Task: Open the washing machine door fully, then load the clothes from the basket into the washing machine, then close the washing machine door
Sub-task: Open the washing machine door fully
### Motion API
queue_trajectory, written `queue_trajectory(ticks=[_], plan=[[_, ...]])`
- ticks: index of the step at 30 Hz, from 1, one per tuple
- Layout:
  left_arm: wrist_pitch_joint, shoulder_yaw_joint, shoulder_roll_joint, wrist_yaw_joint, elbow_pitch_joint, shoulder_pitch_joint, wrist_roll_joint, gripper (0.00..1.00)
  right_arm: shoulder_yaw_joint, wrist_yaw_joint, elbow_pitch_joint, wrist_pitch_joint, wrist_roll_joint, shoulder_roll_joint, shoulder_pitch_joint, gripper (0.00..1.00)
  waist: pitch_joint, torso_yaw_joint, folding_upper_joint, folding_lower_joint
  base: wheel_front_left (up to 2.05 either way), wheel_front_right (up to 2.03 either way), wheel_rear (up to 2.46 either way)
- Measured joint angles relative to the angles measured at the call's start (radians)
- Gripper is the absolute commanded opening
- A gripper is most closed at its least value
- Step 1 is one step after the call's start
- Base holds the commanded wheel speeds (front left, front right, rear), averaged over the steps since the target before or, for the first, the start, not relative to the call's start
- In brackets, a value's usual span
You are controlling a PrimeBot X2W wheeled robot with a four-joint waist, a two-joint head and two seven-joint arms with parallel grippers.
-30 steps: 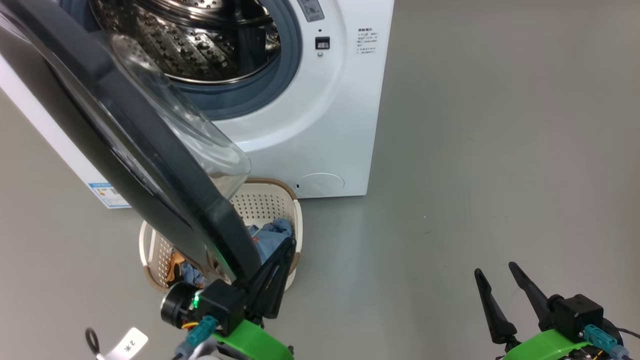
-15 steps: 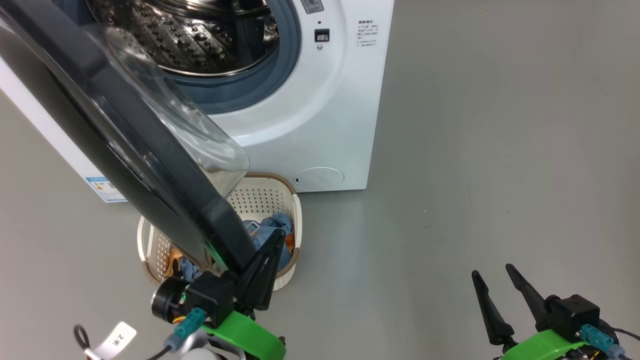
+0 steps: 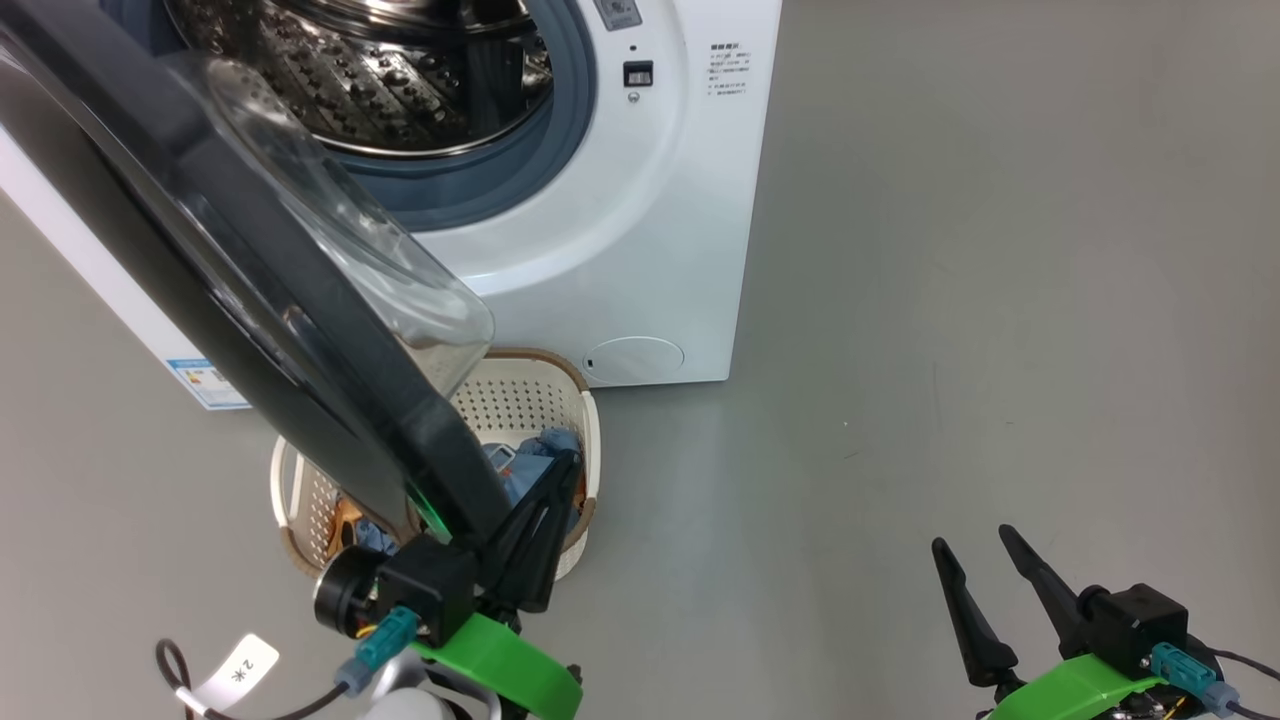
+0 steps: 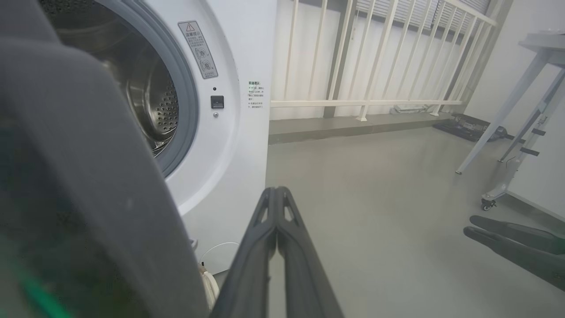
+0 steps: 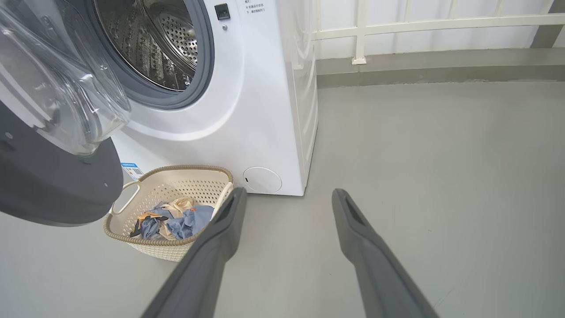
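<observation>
Nearest us, our right pincer (image 3: 972, 540) hangs released over the floor (image 3: 1000, 300). Our left pincer (image 3: 566, 465) is clenched on nothing, just beside the lower rim of the washing machine door (image 3: 300, 330), which stands open above the basket (image 3: 510, 400). The clothes (image 5: 185, 221) lie in that basket, which sits before the washing machine (image 3: 640, 250).

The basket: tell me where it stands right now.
In the right wrist view the basket stands on the floor at lower left, in front of the washing machine, partly under the open washing machine door, clothes inside.
</observation>
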Motion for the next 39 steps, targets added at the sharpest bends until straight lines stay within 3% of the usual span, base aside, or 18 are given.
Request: queue_trajectory(ticks=[39], plan=[[0.0, 0.064, -0.033, 0.039, 0.031, 0.071, -0.01, 0.0, 0.01, 0.0, 0.024, 0.0, 0.027, -0.001, 0.001, 1.0, -0.031, 0.104, 0.0, 0.0, 0.0, 0.0, 0.0]])
